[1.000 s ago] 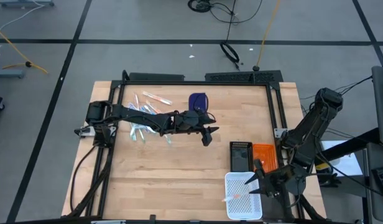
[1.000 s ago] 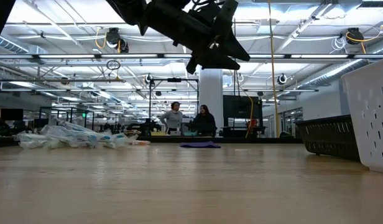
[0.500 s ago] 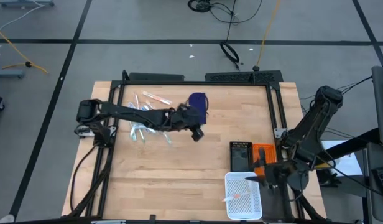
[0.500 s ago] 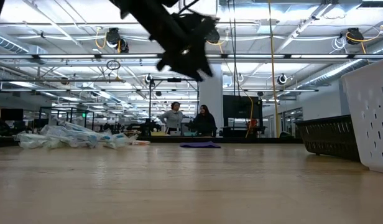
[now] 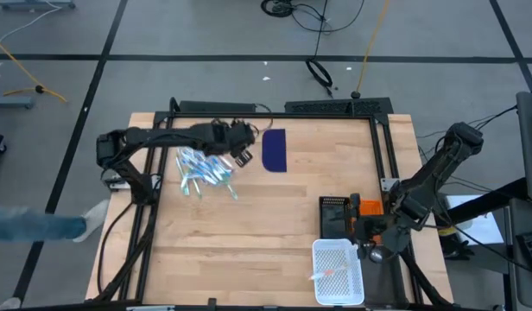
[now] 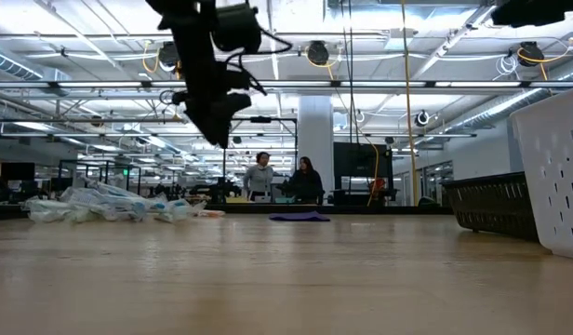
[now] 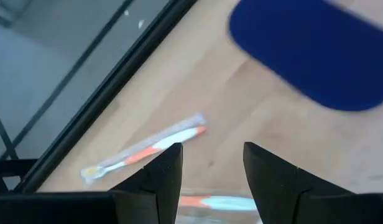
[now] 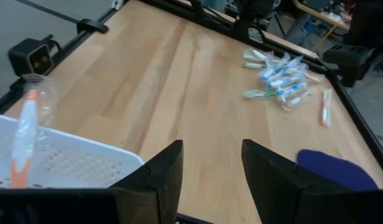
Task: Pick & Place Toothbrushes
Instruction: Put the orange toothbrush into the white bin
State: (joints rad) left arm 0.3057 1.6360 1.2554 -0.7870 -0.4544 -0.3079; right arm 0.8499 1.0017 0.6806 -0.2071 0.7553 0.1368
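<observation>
The toothbrushes [image 5: 201,169], mostly light blue and white in clear wrappers, lie in a loose pile on the wooden table at the far left; the low view shows the pile [image 6: 110,203]. A single orange-and-white toothbrush [image 7: 145,149] lies apart near the far frame rail. My left gripper [image 5: 241,156] hangs open above the pile's right edge, tilted down, empty [image 7: 211,163]. A white basket [image 5: 338,273] at the near right has an orange toothbrush [image 8: 23,146] lying in it. My right gripper [image 5: 363,235] stands open and empty beside the basket [image 8: 210,167].
A dark blue flat rectangle [image 5: 275,149] lies right of the pile. A black tray [image 5: 334,216] and an orange object [image 5: 367,210] sit beyond the white basket. A black frame rail [image 5: 275,112] borders the table. A person's leg [image 5: 37,226] shows on the floor at the left.
My left gripper has swung from over the table's middle toward the far left edge, past the blue rectangle, and has tipped from nearly level to pointing steeply down over the toothbrush pile. My right gripper has drawn back a little from over the white basket toward the black tray.
</observation>
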